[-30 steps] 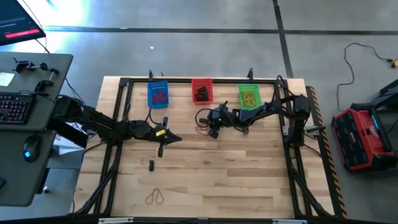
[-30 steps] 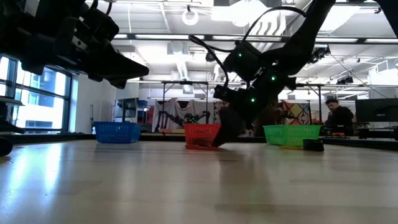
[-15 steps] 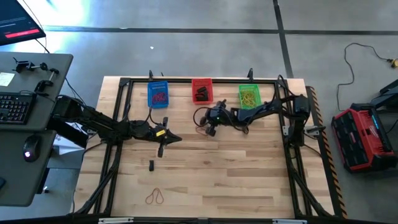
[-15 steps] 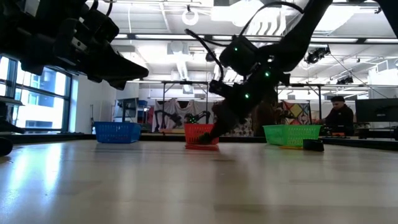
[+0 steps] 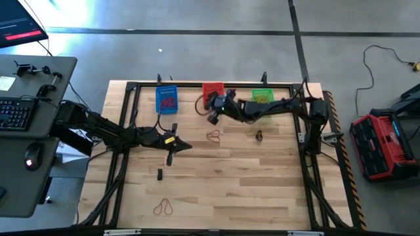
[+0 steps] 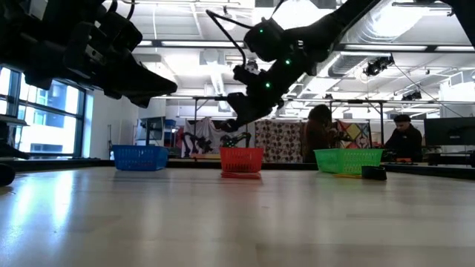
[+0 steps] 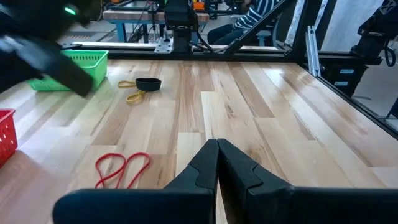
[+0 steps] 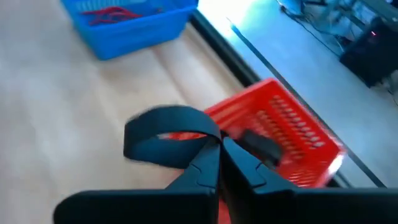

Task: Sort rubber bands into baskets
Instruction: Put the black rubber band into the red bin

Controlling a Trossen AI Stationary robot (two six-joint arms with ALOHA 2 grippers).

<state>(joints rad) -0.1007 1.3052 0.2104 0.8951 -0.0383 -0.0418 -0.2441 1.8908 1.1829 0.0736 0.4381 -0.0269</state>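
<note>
Item: right gripper [image 5: 213, 111], upper centre of the high view, just beside the red basket's [image 5: 211, 87] lower edge. Jaws pinched together on a thick black band [image 8: 165, 134]; in my right wrist view the loop hangs from the fingertips with its long axis crosswise to the fingers, and the basket lies straight ahead, so I judge a short forward carry brings the band over the rim.

Item: left gripper [image 5: 172, 153], centre left of the high view, fully closed and empty, well apart from the baskets. The right arm is clearly the nearer to the drop.

Item: blue basket [image 5: 166, 99], upper left of centre; green basket [image 5: 262, 97], upper right of centre, partly under the right arm.

Item: loose stock on the table [image 5: 262, 190]: red band [image 5: 213, 136] at centre, dark band [image 5: 258, 136] right of it, red band [image 5: 163, 208] lower left.

Change: a second ago the right gripper sat lower, open, at the tabletop; it has since closed, lifted and swung up toward the red basket.
</note>
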